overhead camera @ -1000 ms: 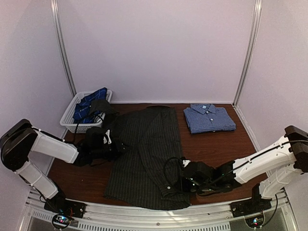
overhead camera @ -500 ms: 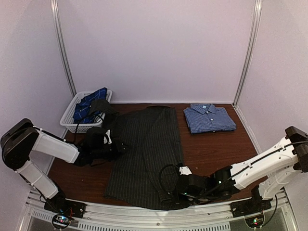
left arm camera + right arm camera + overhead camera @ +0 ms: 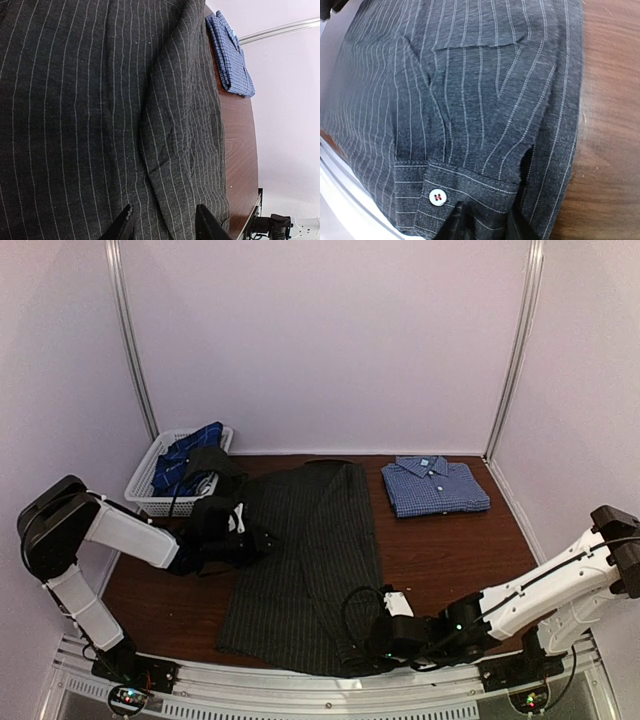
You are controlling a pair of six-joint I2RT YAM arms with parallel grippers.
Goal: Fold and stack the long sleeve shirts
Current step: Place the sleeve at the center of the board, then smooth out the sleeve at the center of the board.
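One checked shirt (image 3: 435, 485) lies folded; the pinstriped shirt (image 3: 300, 560) is half-folded, another waits in the basket (image 3: 143, 483). Both tools, left (image 3: 162, 227) and right (image 3: 482, 225), stand apart.

Dark wooden table (image 3: 440, 550), and spread flat down its middle lies the charcoal pinstriped shirt (image 3: 300, 560). Beyond that shirt's far right corner sits the folded blue check shirt (image 3: 434, 486). Off its far left corner rests the white mesh basket (image 3: 150, 480), navy plaid shirt (image 3: 188, 462) bundled inside.
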